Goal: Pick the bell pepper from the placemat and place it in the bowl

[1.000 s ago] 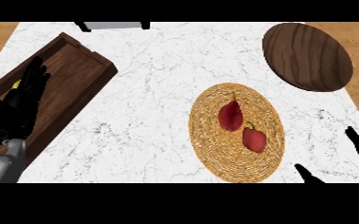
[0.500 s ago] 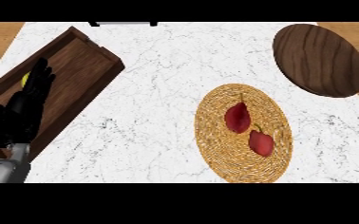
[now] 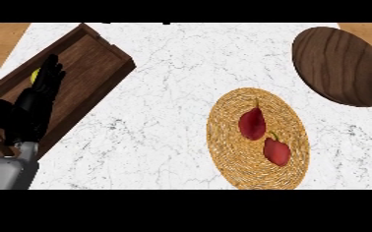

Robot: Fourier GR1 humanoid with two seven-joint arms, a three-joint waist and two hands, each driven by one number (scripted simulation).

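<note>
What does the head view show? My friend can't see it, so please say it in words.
Two red bell peppers lie on a round woven placemat on a white marble counter. A dark wooden bowl sits at the upper right, and the left hand rests open over a wooden tray at the left.

Even, soft light falls over my worktop (image 3: 167, 78), bright on the white marble with no glare. Shadows are faint: a thin dark edge under the wooden tray (image 3: 87, 73) and beneath the dark bowl (image 3: 338, 64). My left robot hand (image 3: 40, 98) reads as a nearly flat black shape, its details lost in darkness.
</note>
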